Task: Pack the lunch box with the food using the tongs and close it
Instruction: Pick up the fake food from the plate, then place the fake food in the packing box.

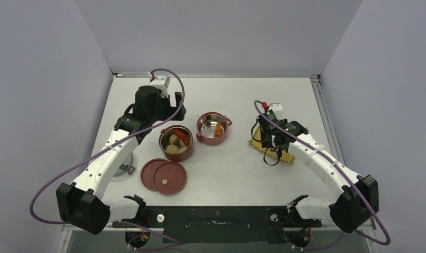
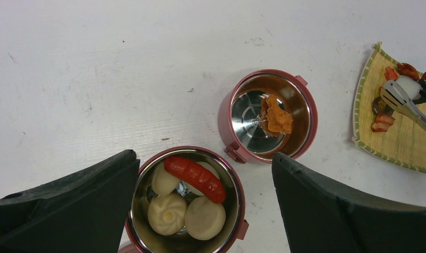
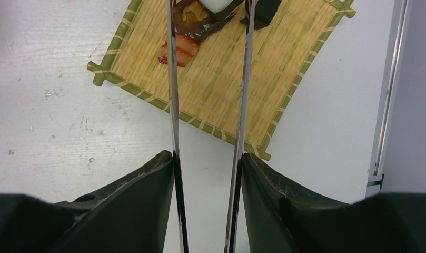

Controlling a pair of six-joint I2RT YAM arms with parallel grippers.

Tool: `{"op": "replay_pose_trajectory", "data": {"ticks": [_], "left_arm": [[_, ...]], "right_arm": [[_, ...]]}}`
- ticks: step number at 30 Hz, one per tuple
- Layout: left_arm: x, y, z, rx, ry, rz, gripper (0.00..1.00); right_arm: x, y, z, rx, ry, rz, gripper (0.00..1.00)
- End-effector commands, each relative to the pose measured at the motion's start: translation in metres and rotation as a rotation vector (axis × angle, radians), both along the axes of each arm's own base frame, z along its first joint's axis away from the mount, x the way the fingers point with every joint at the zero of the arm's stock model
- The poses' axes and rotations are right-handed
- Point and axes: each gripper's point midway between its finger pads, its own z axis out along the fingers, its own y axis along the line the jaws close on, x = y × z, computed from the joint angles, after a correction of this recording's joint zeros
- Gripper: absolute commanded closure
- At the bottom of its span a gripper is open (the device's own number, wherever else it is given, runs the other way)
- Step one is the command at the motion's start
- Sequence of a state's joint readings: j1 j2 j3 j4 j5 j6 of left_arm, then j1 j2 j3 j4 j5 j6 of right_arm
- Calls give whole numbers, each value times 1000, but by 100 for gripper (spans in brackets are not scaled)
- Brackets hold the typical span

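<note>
Silver tongs (image 3: 171,105), clamped in the right hand (image 3: 208,158), straddle a pale ball (image 3: 217,4) on the woven mat (image 3: 284,68); pinch evenly, lift straight, carry it to the nearly empty bowl (image 2: 225,118). Left hand (image 2: 202,158) hangs wide apart above the fuller bowl (image 2: 240,208).

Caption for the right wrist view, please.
Right gripper holds the tongs open around a white food piece over the woven mat.

Top view: high behind the arm bases, tilted down, far off; whole tabletop (image 1: 237,174) in frame.
Left wrist view: behind the left pincer (image 2: 204,158), facing down, close; lunch box (image 2: 225,121) under and ahead of it, mat (image 2: 397,145) far to its right.
Right wrist view: behind the right pincer (image 3: 207,158), very close, looking along the tongs (image 3: 172,105) to the mat ahead.
Both wrist views share the mat and the tong tips.
</note>
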State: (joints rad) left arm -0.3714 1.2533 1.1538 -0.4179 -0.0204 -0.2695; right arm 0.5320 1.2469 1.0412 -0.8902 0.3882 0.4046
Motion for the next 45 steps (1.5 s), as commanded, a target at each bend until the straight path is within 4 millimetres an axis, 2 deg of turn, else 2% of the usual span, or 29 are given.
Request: {"op": "replay_pose_trajectory", "data": {"ticks": [1, 13, 20, 34, 39, 45], "left_arm": [[5, -5, 12, -24, -43, -11, 3], [4, -5, 12, -24, -43, -11, 3], [5, -5, 11, -23, -40, -9, 3], [4, -4, 14, -25, -49, -6, 3], [4, -4, 15, -27, -51, -6, 3], [4, -4, 16, -32, -52, -6, 3]], "right_arm": [[11, 0, 10, -35, -53, -14, 53], [13, -2, 10, -71, -61, -24, 58], [11, -5, 10, -92, -59, -29, 69], [11, 3, 49, -28, -158, -26, 87], [11, 22, 66, 72, -195, 26, 88], [13, 89, 90, 320, -254, 223, 88]]}}
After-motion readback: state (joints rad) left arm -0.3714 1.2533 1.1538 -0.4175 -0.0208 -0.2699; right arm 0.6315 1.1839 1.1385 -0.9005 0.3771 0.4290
